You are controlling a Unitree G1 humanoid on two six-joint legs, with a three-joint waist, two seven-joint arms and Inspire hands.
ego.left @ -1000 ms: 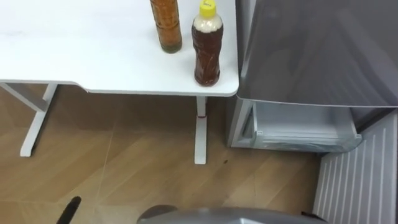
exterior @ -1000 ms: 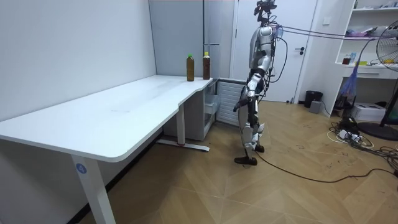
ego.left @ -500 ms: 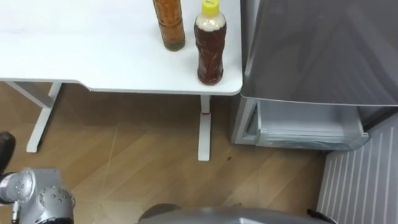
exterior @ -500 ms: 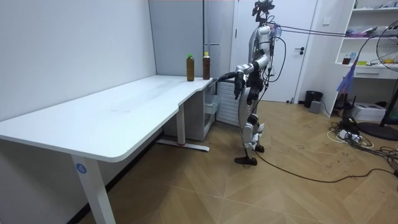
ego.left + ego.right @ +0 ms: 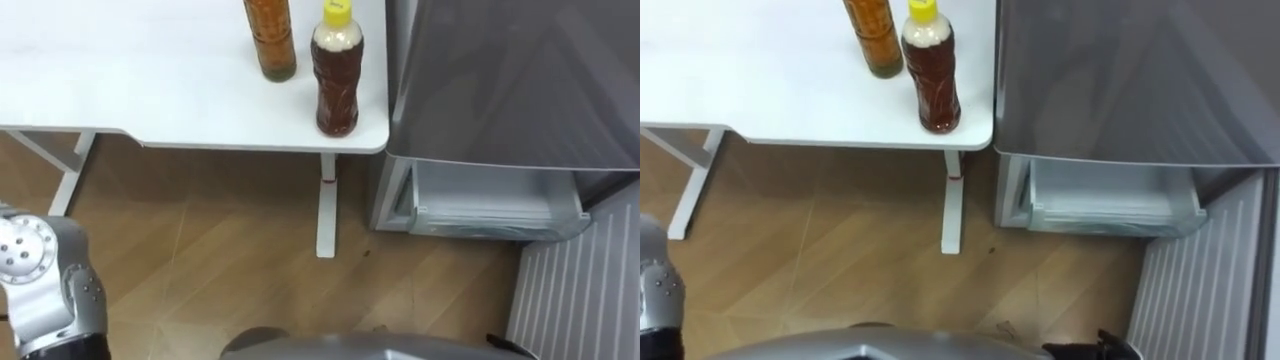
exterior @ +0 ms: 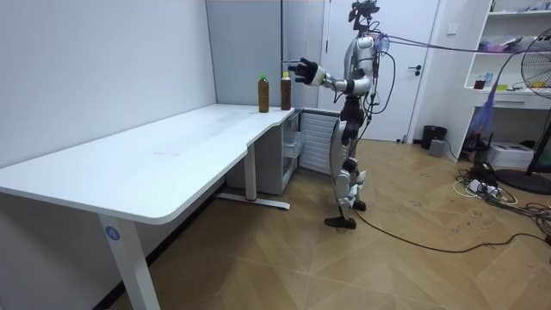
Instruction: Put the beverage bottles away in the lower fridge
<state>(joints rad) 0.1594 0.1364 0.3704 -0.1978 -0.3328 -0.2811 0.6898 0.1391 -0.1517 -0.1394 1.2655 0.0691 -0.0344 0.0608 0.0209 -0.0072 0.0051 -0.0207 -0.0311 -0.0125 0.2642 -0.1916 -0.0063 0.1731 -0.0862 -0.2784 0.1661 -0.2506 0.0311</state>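
White worktop (image 5: 120,80) ahead, robot standing by its right corner. Left hand (image 6: 303,71) raised toward drinks, fingers spread, holding nothing. Both drinks on worktop: amber bottle (image 5: 270,40), then yellow-capped bottle (image 5: 336,75) just beside it, close to corner edge. Risk: spread fingers clip one tall bottle, topple it into neighbour or off edge. Fridge (image 5: 510,80) right of worktop, lower compartment (image 5: 490,200) open near floor. Risk: deep bend loosens grasp, or arm bumps door (image 5: 580,290).
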